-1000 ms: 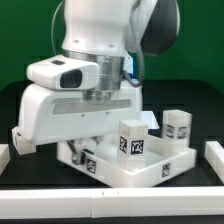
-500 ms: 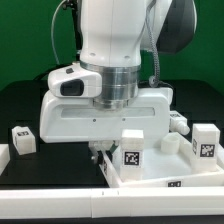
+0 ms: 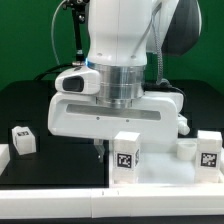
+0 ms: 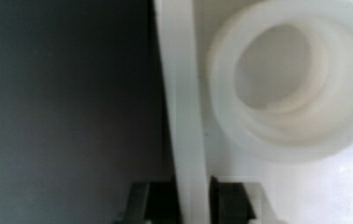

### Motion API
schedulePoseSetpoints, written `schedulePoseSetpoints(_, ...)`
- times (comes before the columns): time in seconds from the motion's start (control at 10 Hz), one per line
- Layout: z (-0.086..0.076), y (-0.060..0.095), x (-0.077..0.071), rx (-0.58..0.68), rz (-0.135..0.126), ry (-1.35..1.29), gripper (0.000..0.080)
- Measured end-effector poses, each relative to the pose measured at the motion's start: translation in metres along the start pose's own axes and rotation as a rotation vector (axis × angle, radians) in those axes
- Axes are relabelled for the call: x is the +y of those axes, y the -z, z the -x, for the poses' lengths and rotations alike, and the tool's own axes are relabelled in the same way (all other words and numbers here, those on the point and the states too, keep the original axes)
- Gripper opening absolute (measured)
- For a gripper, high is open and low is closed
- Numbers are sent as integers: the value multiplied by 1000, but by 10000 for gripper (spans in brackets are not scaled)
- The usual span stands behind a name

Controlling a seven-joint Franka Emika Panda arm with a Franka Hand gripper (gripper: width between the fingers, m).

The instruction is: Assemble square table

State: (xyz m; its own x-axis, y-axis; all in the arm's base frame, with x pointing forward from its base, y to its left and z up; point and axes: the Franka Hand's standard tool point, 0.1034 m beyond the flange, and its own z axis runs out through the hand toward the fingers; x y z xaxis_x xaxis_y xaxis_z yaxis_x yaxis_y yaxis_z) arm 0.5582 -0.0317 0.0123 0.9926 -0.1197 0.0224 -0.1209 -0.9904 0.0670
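**Thin rigid slab, pinched by its edge**

The tabletop slab (image 4: pixel 182 90) runs edge-on between the dark fingers (image 4: pixel 146 197) of the tool (image 4: pixel 194 196), which is clamped on that thin edge just beside a round corner hole (image 4: pixel 297 75). It looks like hard, smooth plastic: stiff and probably light, but broad. An edge pinch this narrow could therefore let it swivel or slip, and a hold nearer mid-edge would likely steady it.

In the exterior view the slab (image 3: pixel 165 172) lies low toward that view's right, under the tool (image 3: pixel 100 150). A front leg (image 3: pixel 127 157) and a second leg (image 3: pixel 207 150) stand on it. A third leg (image 3: pixel 22 140) sits well apart on the black counter (image 3: pixel 30 105).
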Motion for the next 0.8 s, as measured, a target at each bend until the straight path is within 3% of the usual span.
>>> schedulePoseSetpoints(0.1, 0, 0, 0, 0, 0, 0, 70)
schedulePoseSetpoints(0.2, 0, 0, 0, 0, 0, -1, 283)
schedulePoseSetpoints(0.3, -1, 3, 0, 3, -4, -17, 283)
schedulePoseSetpoints(0.4, 0, 10, -2, 10, -10, -32, 467)
schedulePoseSetpoints(0.5, 2, 18, -8, 11, -19, -112, 584)
schedulePoseSetpoints(0.8, 3, 23, -12, 14, -28, -101, 646)
